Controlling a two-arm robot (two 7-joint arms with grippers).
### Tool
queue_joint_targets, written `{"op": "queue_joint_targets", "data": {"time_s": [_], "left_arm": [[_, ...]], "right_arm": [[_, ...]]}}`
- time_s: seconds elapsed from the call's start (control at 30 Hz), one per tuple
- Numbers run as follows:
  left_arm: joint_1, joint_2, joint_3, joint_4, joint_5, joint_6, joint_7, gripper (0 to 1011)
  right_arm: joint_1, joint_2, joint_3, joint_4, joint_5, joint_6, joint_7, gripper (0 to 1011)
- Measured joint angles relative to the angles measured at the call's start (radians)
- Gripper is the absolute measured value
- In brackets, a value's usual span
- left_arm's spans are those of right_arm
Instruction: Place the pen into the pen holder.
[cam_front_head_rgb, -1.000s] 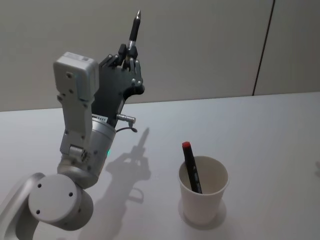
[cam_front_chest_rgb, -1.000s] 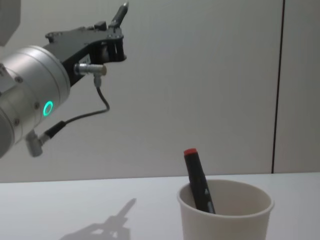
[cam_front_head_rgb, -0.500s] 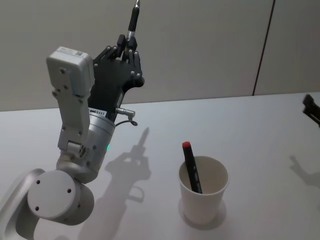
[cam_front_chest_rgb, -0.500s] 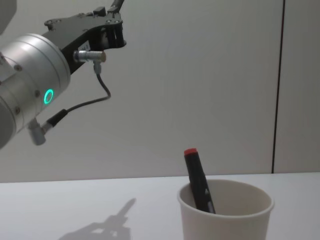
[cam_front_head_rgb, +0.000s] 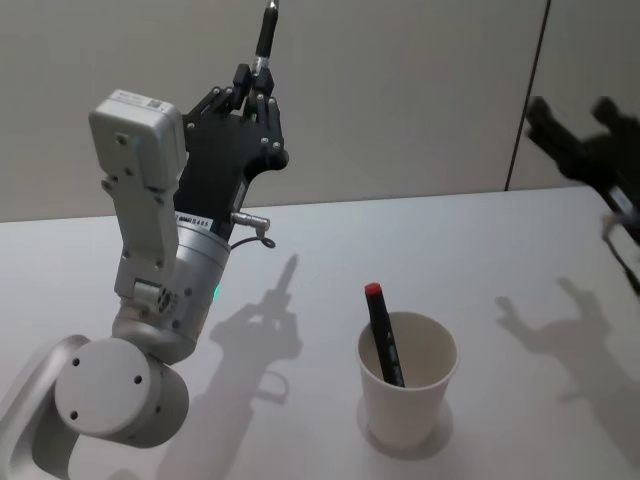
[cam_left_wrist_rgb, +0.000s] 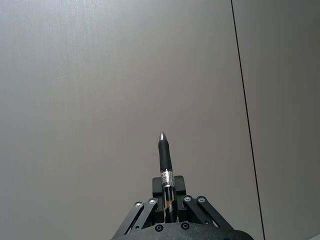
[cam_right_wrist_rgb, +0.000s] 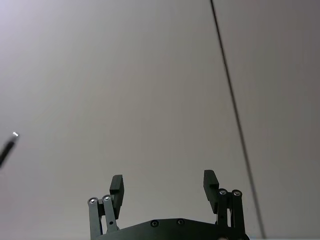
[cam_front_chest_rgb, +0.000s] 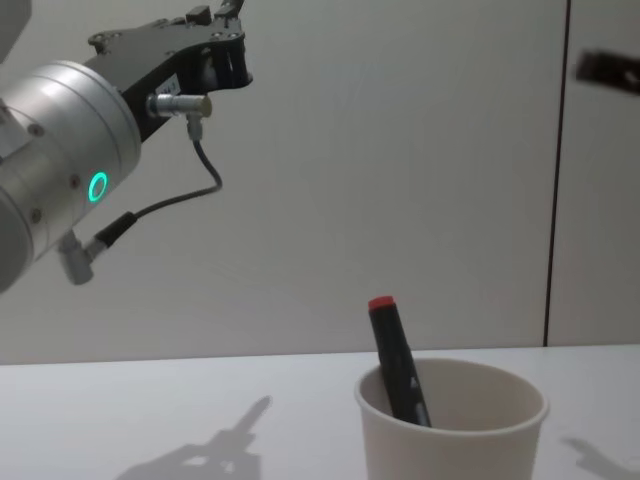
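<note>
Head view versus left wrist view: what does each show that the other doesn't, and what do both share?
Head view, not wrist: the pen holder on the table, a red-capped pen leaning inside it, and the right gripper raised at the right. Wrist view, not head: a pale label band on the held pen. Both: the left gripper shut on that pen, pointing up against the wall.

The mouth of the pen holder (cam_front_head_rgb: 408, 398) is partly taken: a red-capped pen (cam_front_head_rgb: 381, 330) leans in its left side and sticks up past the rim, so I find free room in the right half. Open air lies between it and the black pen (cam_front_head_rgb: 266, 40) clamped in my raised left gripper (cam_front_head_rgb: 258, 92). My right gripper (cam_right_wrist_rgb: 163, 179), fingers apart, hangs high on the right, well apart from the holder. Bare worktop (cam_front_head_rgb: 500, 250) rings it; a wall (cam_front_head_rgb: 400, 100) closes the far side.
</note>
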Motion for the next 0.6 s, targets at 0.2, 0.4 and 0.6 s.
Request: {"op": "queue_joint_targets", "data": {"time_s": [0.2, 0.4, 0.6], "left_arm": [[0.0, 0.0, 0.0, 0.0, -0.001, -0.001, -0.001, 138], [-0.001, -0.001, -0.001, 0.0, -0.001, -0.003, -0.001, 138], [-0.001, -0.001, -0.001, 0.0, -0.001, -0.003, -0.002, 138]], "right_arm": [[0.087, -0.091, -0.036, 0.034, 0.022, -0.015, 0.05, 1001], [0.168, -0.173, -0.067, 0.077, 0.042, -0.035, 0.097, 1001], [0.221, -0.226, -0.086, 0.108, 0.054, -0.047, 0.127, 1001]]}}
